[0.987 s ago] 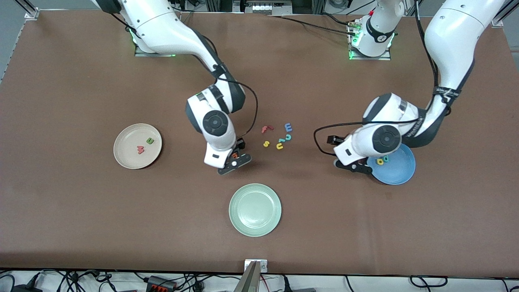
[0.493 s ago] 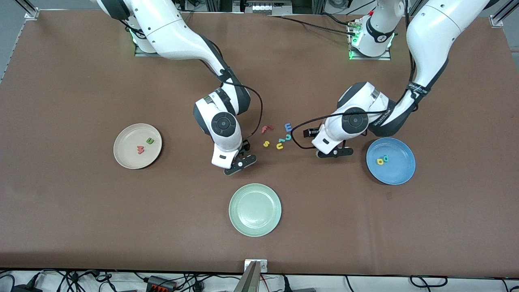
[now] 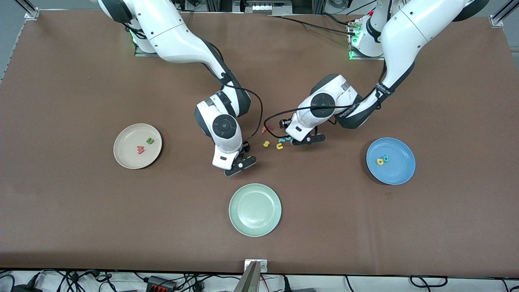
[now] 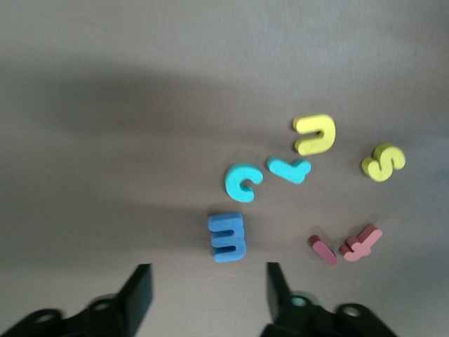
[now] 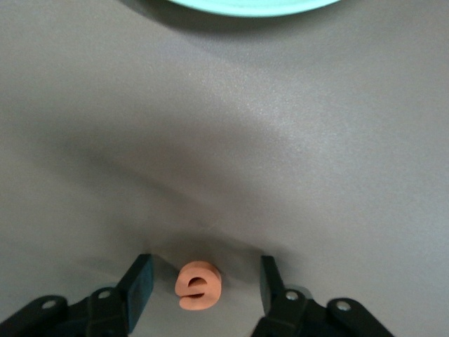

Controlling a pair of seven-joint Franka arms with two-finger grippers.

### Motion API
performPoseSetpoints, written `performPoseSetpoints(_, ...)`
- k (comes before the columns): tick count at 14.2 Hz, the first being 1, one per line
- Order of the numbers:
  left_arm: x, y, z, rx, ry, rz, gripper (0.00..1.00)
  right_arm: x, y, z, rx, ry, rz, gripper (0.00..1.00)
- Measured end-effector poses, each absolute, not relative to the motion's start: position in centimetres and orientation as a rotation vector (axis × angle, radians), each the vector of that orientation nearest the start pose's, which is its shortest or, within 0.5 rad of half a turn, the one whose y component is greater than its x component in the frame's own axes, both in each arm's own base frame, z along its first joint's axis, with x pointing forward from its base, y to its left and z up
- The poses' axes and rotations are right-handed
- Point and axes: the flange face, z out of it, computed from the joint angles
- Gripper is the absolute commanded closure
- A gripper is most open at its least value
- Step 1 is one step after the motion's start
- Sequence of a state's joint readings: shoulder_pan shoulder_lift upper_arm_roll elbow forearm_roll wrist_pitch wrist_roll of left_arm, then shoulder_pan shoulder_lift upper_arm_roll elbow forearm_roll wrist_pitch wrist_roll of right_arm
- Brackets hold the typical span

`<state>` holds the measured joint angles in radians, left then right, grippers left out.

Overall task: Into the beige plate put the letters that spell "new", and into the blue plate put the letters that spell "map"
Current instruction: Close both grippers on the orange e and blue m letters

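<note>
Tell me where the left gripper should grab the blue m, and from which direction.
Come straight down on the blue m, which lies flat on the table. Pinch its two long outer edges. The left gripper stands open just short of it; the teal c lies close beside it.

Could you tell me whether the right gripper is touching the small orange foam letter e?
Apart. The right wrist view shows the orange foam letter e lying between the right gripper's open fingers, with bare table on both sides.
</note>
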<state>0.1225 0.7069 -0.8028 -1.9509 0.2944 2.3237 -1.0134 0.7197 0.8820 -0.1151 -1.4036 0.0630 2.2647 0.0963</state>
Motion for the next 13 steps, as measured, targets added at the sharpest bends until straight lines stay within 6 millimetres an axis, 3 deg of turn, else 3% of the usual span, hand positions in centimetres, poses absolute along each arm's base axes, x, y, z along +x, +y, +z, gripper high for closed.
performPoseSetpoints(8,47.4,-37.1,16.9,-3.232,-0.351,0.401,0.52,58.5,42.6,17.4,-3.094,-0.799,0.050,0.35)
performPoseSetpoints(10,47.5,-37.1,16.9,-3.233,-0.352,0.399,0.62,58.5,42.7,17.4,-3.094,-0.798,0.050,0.44)
performPoseSetpoints(13,47.5,-36.9,16.9,-3.224,-0.343,0.394,0.79,58.5,42.7,17.5,-3.093,-0.794,0.051,0.71)
